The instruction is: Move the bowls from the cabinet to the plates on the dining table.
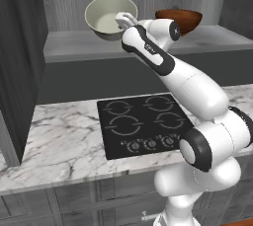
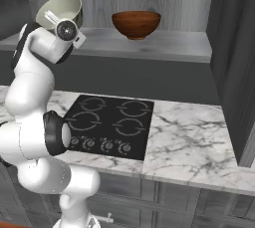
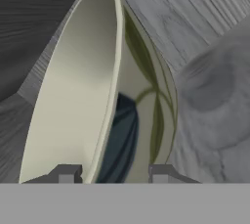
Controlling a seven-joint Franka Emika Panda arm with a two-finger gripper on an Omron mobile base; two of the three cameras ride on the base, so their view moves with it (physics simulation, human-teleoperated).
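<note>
Nearest the camera in the hand view, the two dark fingertips (image 3: 66,173) of the tool (image 3: 113,175) are seen astride the rim of the cream bowl (image 3: 73,96), one tip on the pale inner face and the other against the dark-smudged outer wall; the tool is thus clamped on that rim. From the left base view the same cream bowl (image 1: 109,15) is shown tilted, its mouth turned toward the viewer, held at the tool (image 1: 124,21) over the grey shelf (image 1: 74,42) of the open cabinet (image 1: 15,47). Whether the bowl's underside touches the shelf cannot be told. From the right base view the cream bowl (image 2: 61,9) is seen at the upper left, tipped on the end of the white arm (image 2: 35,72). The reddish-brown bowl (image 2: 136,24) is seen upright on the same shelf, well apart to the right of the cream one; in the left base view it (image 1: 183,18) is partly hidden behind the arm's wrist. Below the shelf, a marble tabletop (image 2: 189,137) is shown carrying a black four-ring cooktop (image 2: 107,125), with grey drawers (image 1: 74,200) beneath its front edge
</note>
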